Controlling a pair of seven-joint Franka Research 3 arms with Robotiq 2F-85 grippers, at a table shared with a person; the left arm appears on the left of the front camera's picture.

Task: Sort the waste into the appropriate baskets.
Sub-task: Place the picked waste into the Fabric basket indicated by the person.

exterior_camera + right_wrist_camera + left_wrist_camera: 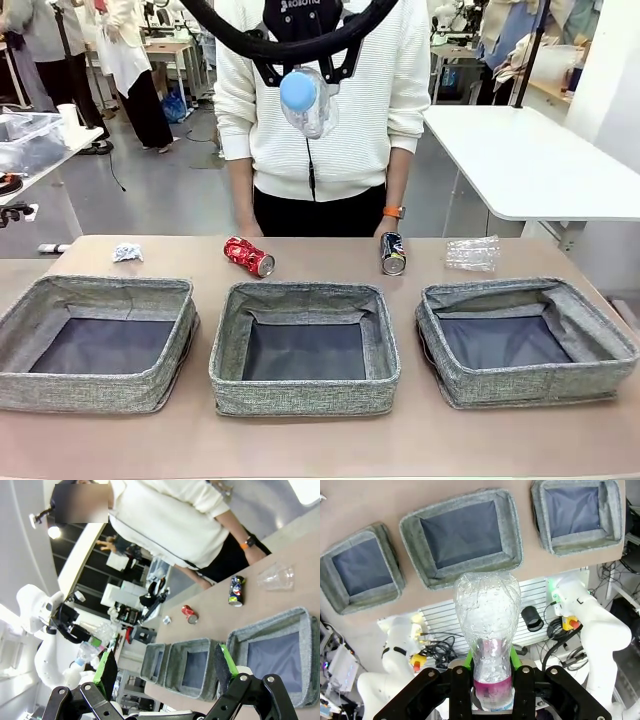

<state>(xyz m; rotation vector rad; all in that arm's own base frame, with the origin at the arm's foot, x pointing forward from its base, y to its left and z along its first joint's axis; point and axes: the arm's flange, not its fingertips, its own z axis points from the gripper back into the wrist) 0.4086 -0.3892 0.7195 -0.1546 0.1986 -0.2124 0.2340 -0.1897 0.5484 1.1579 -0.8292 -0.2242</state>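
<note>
My left gripper (306, 68) hangs high over the table's middle, shut on a clear crumpled bottle (307, 102) with a blue cap. In the left wrist view its purple label sits between the green pads (470, 661), and the bottle (487, 615) points down toward the middle basket (513, 532). Three grey baskets stand in a row: left (100, 395), middle (305, 398), right (530, 385). Behind them lie a paper wad (127, 252), a red can (248, 256), a dark can (392, 253) on its side, and a second clear bottle (472, 252). My right gripper (167, 667) is open and holds nothing.
A person in a white sweater (320, 120) stands at the far edge, both hands resting on the table near the cans. A white table (530, 160) stands behind at the right. Bare tabletop runs in front of the baskets.
</note>
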